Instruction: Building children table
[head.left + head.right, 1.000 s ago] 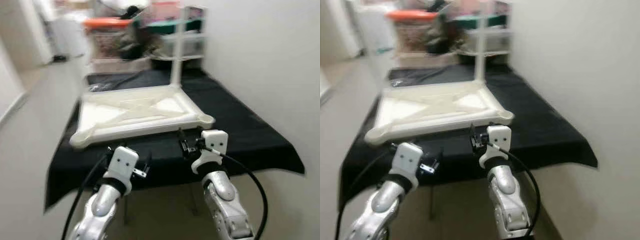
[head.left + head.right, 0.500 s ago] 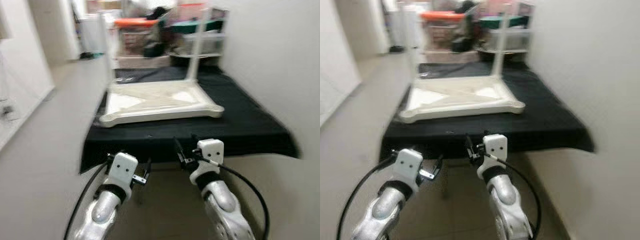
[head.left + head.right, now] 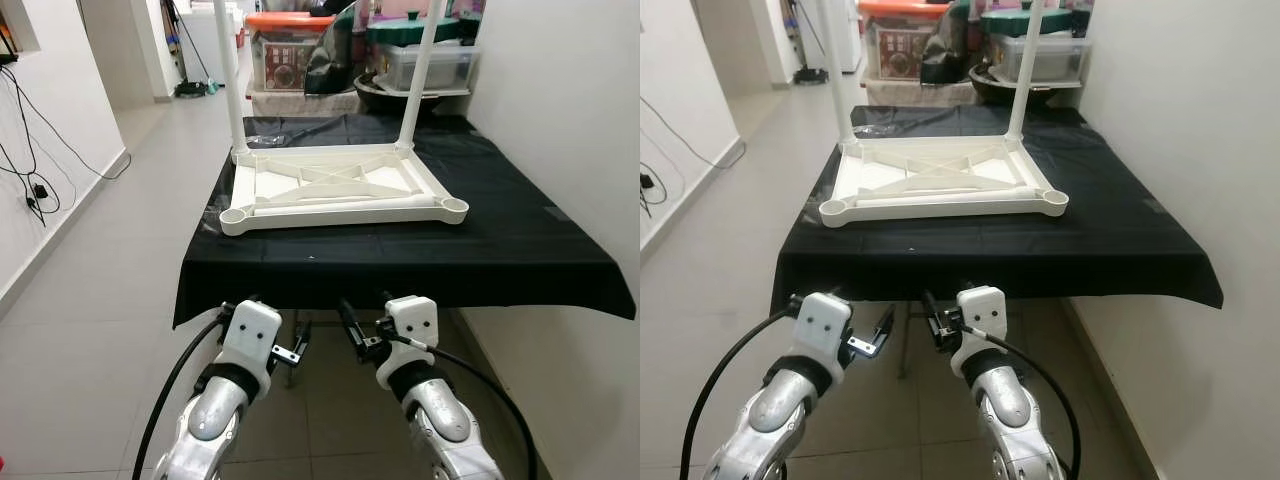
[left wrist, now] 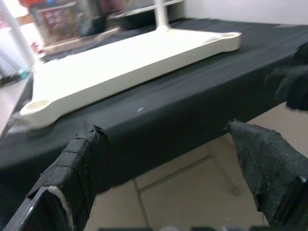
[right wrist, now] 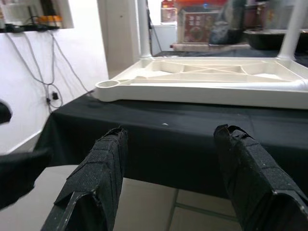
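The little white table point(image 3: 340, 190) lies upside down on the bench point(image 3: 500, 250), which wears a black cloth; its flat top is down on the cloth and its ribbed underside faces up. Two white legs are in already, one at the far left corner point(image 3: 231, 75) and one at the far right corner point(image 3: 422, 60); both stand straight up. The two near corners have round holes with nothing in them, one on the left point(image 3: 232, 215) and one on the right point(image 3: 455, 204); so I think the job is about half done, and two more legs must still go in. I can see one spare leg lying in the upturned top, along its near edge.

The left end effector point(image 3: 290, 352) is in front of the bench edge, a little higher than the bench top; its two black fingers point(image 4: 82, 166) are spread apart and hold nothing. The right end effector point(image 3: 352, 328) is just beside it, also a little higher than the bench top and short of the bench; its fingers point(image 5: 98, 173) are apart too, with nothing between them.

Behind the bench sit some boxes; one has an orange lid point(image 3: 293, 18) and one clear box point(image 3: 425, 65) has a green lid; what is inside them is too hard to tell. A dark bowl point(image 3: 385, 97) sits near them.
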`<state>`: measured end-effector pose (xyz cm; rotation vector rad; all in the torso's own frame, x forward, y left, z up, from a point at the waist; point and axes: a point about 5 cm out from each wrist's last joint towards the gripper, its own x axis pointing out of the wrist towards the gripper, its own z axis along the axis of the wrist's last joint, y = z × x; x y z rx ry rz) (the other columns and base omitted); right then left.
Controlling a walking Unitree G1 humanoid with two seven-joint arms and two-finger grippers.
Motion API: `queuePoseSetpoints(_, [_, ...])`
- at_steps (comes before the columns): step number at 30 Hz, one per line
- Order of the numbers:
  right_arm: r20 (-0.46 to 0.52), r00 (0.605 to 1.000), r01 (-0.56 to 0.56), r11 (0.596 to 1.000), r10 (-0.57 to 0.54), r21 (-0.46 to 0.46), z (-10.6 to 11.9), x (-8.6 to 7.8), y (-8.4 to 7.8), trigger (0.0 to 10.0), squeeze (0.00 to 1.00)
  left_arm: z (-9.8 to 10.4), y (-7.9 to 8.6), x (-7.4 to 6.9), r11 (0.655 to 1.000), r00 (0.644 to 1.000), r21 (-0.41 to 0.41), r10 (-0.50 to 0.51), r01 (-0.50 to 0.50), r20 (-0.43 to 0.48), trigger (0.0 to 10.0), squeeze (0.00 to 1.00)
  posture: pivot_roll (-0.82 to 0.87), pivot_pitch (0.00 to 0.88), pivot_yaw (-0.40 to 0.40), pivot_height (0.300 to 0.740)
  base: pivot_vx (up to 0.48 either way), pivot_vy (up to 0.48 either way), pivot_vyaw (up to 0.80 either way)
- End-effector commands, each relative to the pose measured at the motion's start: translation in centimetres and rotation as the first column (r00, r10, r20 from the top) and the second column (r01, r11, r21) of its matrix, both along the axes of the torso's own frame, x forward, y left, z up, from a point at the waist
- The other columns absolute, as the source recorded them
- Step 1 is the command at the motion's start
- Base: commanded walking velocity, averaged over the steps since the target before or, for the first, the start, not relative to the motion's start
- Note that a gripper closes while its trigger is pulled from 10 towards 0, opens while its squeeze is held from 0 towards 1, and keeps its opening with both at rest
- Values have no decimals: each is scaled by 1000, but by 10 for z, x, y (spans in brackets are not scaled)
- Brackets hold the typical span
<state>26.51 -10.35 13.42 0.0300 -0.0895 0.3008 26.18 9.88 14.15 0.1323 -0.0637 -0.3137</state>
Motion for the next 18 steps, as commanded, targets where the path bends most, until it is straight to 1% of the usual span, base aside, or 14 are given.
queuePoseSetpoints(1, [-24, 1000, -2, 1000, 2, 13, -3, -1, 0, 10000, 0, -5, 0, 1, 1000, 1000, 1, -12, 12, -25, 10000, 0, 23, 32, -27, 740, 0, 0, 0])
queuePoseSetpoints(3, [-29, 1000, -6, 1000, 6, 20, -4, -2, 0, 10000, 0, -7, -2, 1, 1000, 999, -4, -14, 14, -36, 10000, 0, 21, 30, -25, 740, 0, 0, 0])
queuePoseSetpoints(4, [-33, 999, -8, 1000, 9, 21, -6, -4, -1, 10000, 0, -11, -6, -4, 1000, 998, -20, -20, 19, -64, 10000, 0, 20, 30, -26, 740, 0, 0, 0])
queuePoseSetpoints(6, [-32, 999, -16, 1000, 16, 8, -6, -5, 0, 10000, 0, -13, -8, -7, 999, 997, -29, -23, 21, -76, 10000, 0, 20, 28, -30, 740, 0, 0, 206])
queuePoseSetpoints(7, [-26, 999, -26, 1000, 25, -8, -6, -5, 1, 10000, 0, -15, -10, -9, 999, 996, -42, -23, 20, -91, 10000, 0, 20, 28, -30, 740, 0, 0, 800])
queuePoseSetpoints(8, [-26, 999, -26, 1000, 25, -8, -6, -5, 1, 10000, 0, -15, -10, -9, 999, 996, -42, -23, 20, -91, 10000, 0, 20, 28, -30, 740, 0, 0, 800])
queuePoseSetpoints(10, [-23, 999, -42, 999, 41, -33, -6, -6, 4, 10000, 0, -19, -12, -13, 999, 992, -45, -26, 21, -119, 10000, 0, 22, 27, -33, 740, 0, 0, 800])
queuePoseSetpoints(14, [-27, 999, -40, 999, 40, -29, -6, -6, 3, 10000, 0, -25, -13, -18, 998, 985, -63, -25, 15, -169, 10000, 0, 21, 35, -36, 740, 0, 0, 800])
queuePoseSetpoints(17, [-45, 999, -15, 1000, 15, -2, -7, -4, 0, 10000, 0, -34, -11, -23, 1000, 980, -28, -8, 2, -201, 10000, 0, 19, 40, -40, 740, 0, 0, 0])
queuePoseSetpoints(18, [-45, 999, -15, 1000, 15, -2, -7, -4, 0, 10000, 0, -34, -11, -23, 1000, 980, -28, -8, 2, -201, 10000, 0, 19, 40, -40, 740, 0, 0, 0])
